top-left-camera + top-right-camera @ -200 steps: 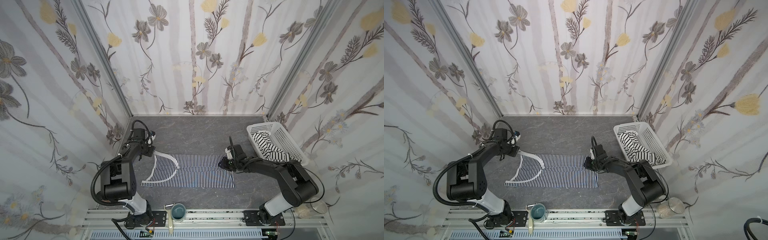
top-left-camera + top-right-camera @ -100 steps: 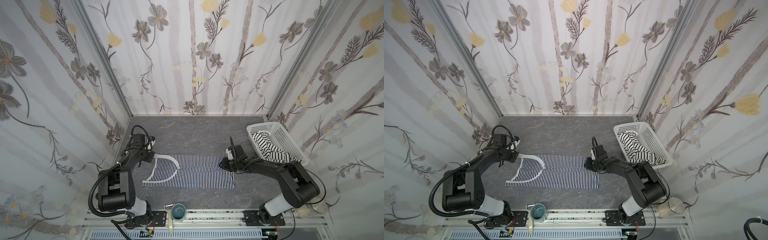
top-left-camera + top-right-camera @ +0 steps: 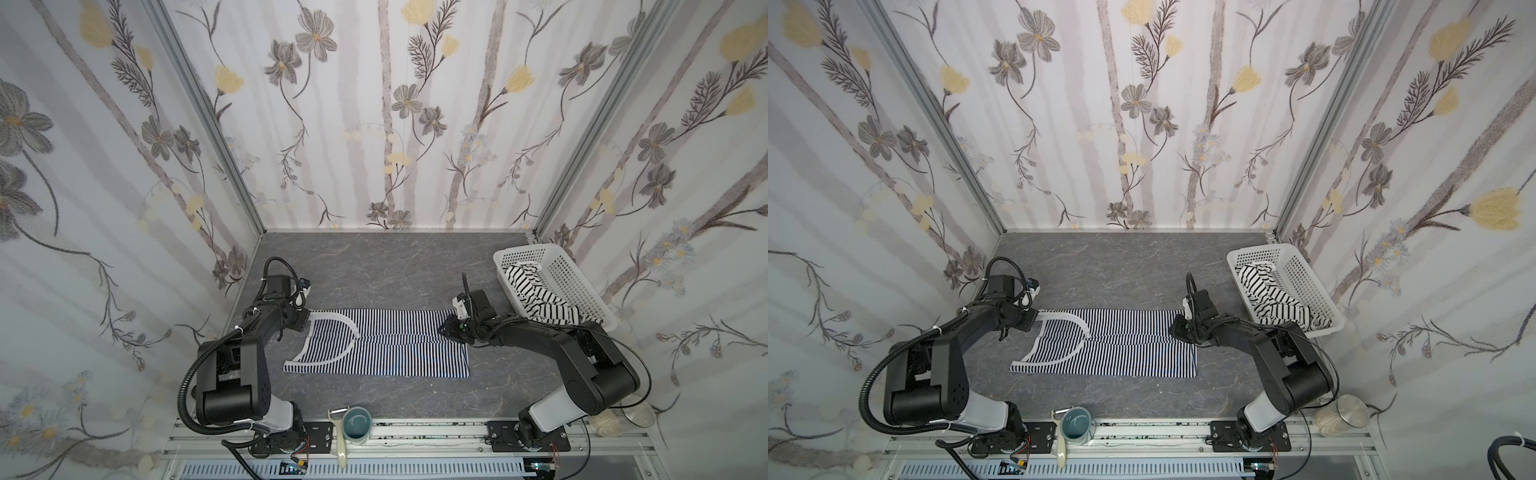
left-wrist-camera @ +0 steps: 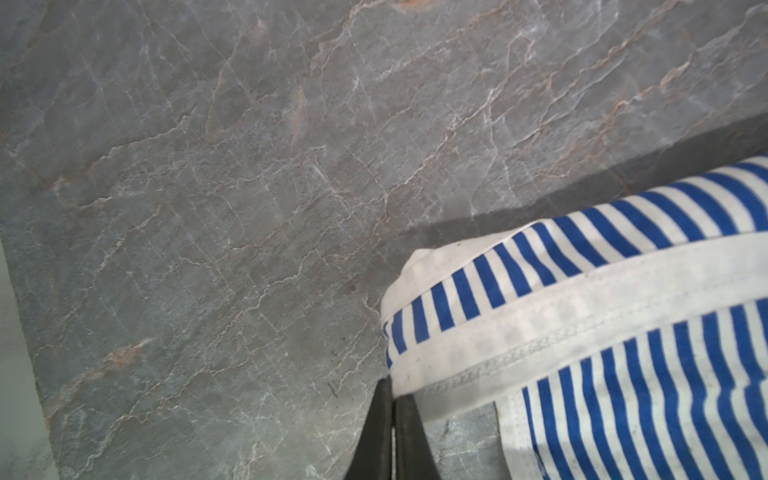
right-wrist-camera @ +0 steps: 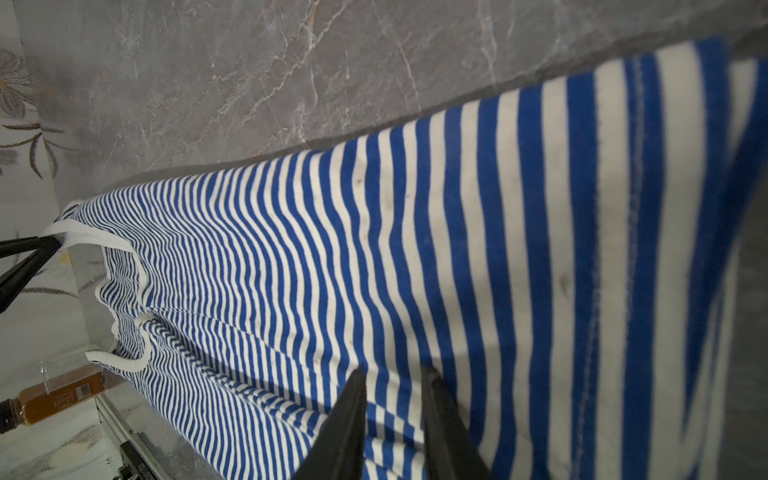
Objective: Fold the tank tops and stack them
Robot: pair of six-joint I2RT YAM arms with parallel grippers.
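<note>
Left wrist view: left claw [image 4: 392, 397] clamped on the strap of the striped top [image 4: 644, 374], whose length runs away toward the right claw [image 5: 392, 374], narrowly pinching the hem.

left arm [image 3: 257, 330] bent low, forearm reaching forward and inward; left gripper [image 3: 304, 323] jaws pressed together on the white strap of the navy-striped tank top [image 3: 395, 353]; right arm [image 3: 532, 332] stretched low toward the middle; right gripper [image 3: 449, 329] jaws a narrow gap apart, pinching that top's hem end
</note>
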